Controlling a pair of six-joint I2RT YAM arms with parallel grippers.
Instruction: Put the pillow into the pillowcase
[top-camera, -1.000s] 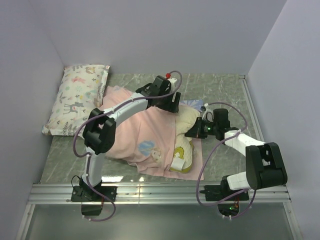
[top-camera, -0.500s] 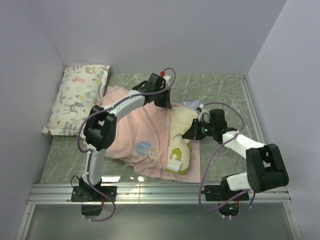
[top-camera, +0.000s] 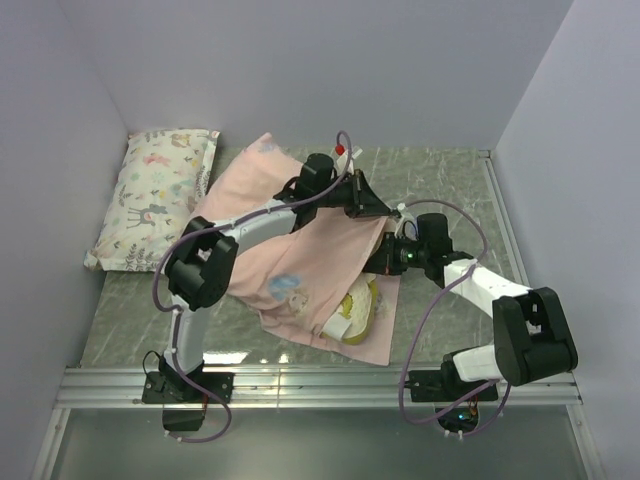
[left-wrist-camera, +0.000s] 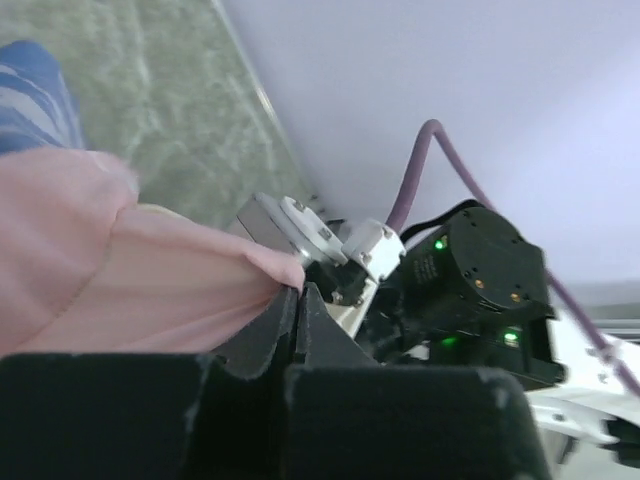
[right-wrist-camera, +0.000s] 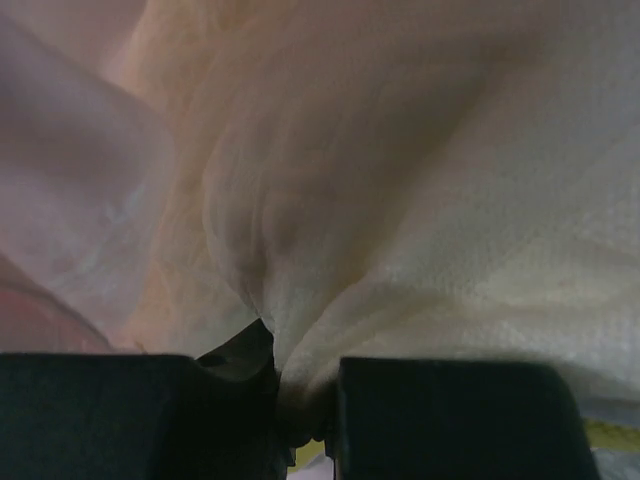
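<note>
**Left end effector (top-camera: 368, 205) holds up the pillowcase (top-camera: 320, 250); right end effector (right-wrist-camera: 300, 400) pinches the pillow (top-camera: 357, 305).**

At the far left of your tabletop (top-camera: 450, 170), the white printed pillow (top-camera: 150, 195) lies against the wall, well apart from the work. Moving right, the pink pillowcase is pulled up like a tent over the middle of the tabletop. Your left end effector has its jaws closed on an edge of that fabric (the left wrist view shows pink cloth nipped between the tips). Under the raised cloth the pillow lies mostly covered, and you can see only its cream-and-yellow near end at the front. Further right, your right end effector reaches in beneath the pillowcase, its jaws clamped on a fold of the pillow's cream dimpled cover.
</note>
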